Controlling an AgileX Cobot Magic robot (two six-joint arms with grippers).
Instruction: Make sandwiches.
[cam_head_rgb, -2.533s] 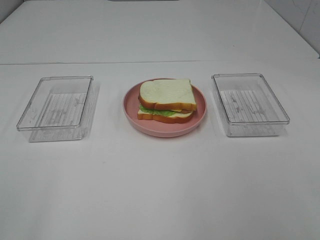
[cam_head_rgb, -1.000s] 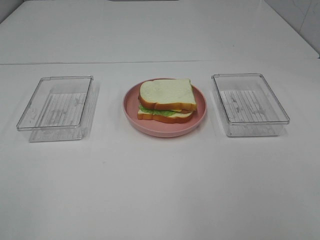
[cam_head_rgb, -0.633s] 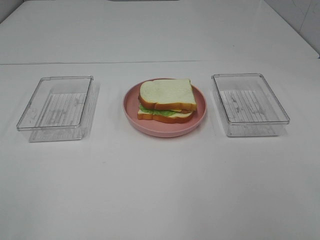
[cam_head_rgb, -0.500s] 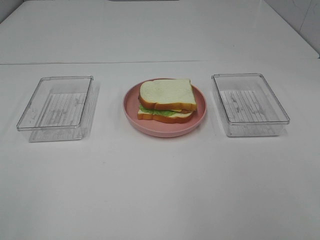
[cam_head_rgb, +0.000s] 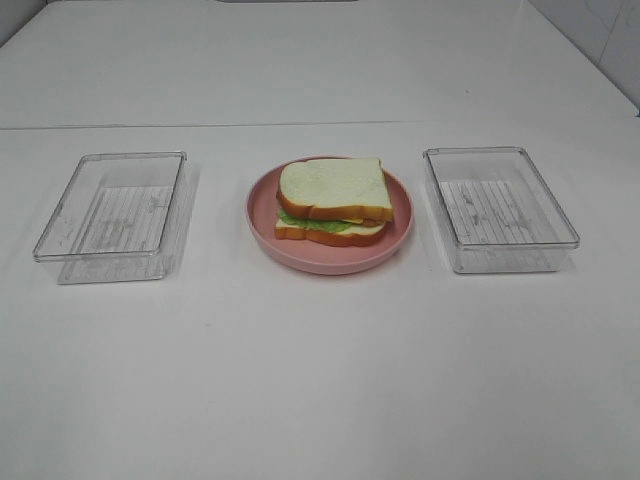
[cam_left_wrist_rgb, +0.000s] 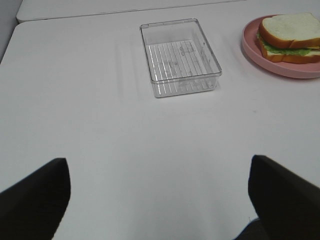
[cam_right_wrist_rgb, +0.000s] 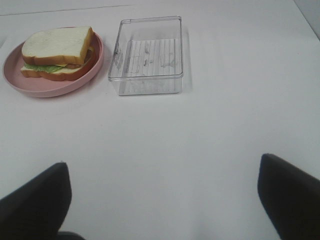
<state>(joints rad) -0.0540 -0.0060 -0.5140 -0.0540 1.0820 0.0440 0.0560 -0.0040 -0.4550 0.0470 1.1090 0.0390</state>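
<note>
- Your sandwich (cam_head_rgb: 334, 201) sits assembled on the pink plate (cam_head_rgb: 262, 215) in the middle of the white table (cam_head_rgb: 320, 380): a white bread slice on top, green lettuce and a sliver of yellow cheese showing at the edge, a second slice underneath.
- You have a clear plastic tray (cam_head_rgb: 112, 213) well to the left of the plate and another clear tray (cam_head_rgb: 497, 206) to its right; neither touches the plate.
- Your left gripper (cam_left_wrist_rgb: 159, 197) hangs above bare table with its jaws spread wide, gripping nothing.
- Your right gripper (cam_right_wrist_rgb: 165, 197) is likewise wide open over bare table, nothing between its fingers (cam_right_wrist_rgb: 290, 197).
</note>
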